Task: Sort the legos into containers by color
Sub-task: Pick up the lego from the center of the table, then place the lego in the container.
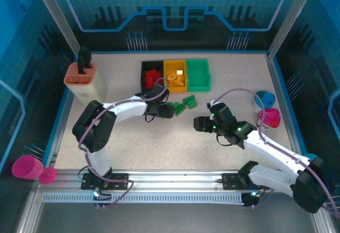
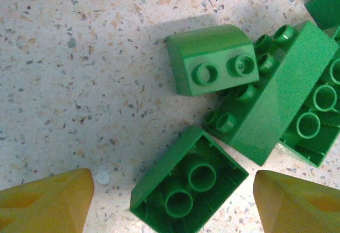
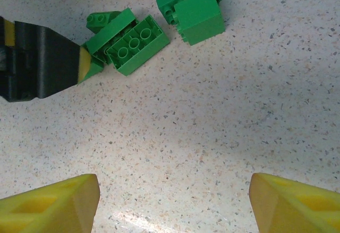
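Three containers stand in a row at the back: a black bin [image 1: 151, 74] holding red legos [image 1: 153, 77], a yellow bin [image 1: 175, 75] holding yellow-orange legos [image 1: 176, 80], and a green bin [image 1: 197, 74] with nothing showing in it. A few green legos [image 1: 189, 101] lie on the table in front of them. My left gripper [image 1: 169, 111] [image 2: 173, 196] is open and straddles an upside-down green brick [image 2: 188, 182], with a gap at each fingertip. More green bricks [image 2: 276, 100] lie just beyond it. My right gripper [image 1: 197, 123] [image 3: 174, 201] is open over bare table, short of the green bricks [image 3: 133, 42].
A salmon-pink slotted holder [image 1: 81, 79] stands at the back left. A blue bowl [image 1: 264, 98] and a pink bowl [image 1: 270, 117] sit at the right edge, beside my right arm. A pink cup [image 1: 27, 166] lies outside the table's left rail.
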Controlling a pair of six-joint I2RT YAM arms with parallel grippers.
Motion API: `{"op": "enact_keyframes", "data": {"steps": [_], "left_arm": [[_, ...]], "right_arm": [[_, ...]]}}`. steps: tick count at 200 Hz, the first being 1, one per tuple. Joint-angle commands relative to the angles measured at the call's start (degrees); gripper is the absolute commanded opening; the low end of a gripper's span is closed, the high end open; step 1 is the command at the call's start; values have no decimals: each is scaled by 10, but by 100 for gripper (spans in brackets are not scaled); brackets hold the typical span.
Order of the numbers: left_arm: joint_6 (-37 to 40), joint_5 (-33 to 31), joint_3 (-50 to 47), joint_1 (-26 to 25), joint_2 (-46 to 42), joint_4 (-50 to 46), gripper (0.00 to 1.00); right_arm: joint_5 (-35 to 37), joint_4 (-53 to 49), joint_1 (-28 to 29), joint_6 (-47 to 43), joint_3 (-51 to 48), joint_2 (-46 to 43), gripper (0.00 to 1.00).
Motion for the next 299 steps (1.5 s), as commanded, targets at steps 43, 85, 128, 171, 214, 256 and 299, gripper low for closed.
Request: {"op": "enact_keyframes", "data": {"steps": [43, 85, 128, 171, 214, 256, 299], "left_arm": [[31, 67, 12, -4, 27, 4, 70], [39, 52, 27, -25, 42, -15, 52], [43, 22, 37, -39, 23, -41, 27], [48, 40, 56, -46, -51, -46, 25], [59, 76, 87, -44, -104, 31, 26], [50, 109, 197, -41, -14, 84, 26], [37, 116, 326, -38, 127, 121, 26]], "right_arm": [[5, 10, 6, 23, -23, -27, 75], [6, 15, 6, 29, -32, -29, 75], [19, 5, 6, 29, -38, -47, 75], [39, -13, 5, 39, -44, -76, 75], [70, -34, 5, 58, -58, -115, 75], [57, -50, 7, 63, -73, -147, 75], [36, -40, 33, 78, -99, -158, 75]]}}
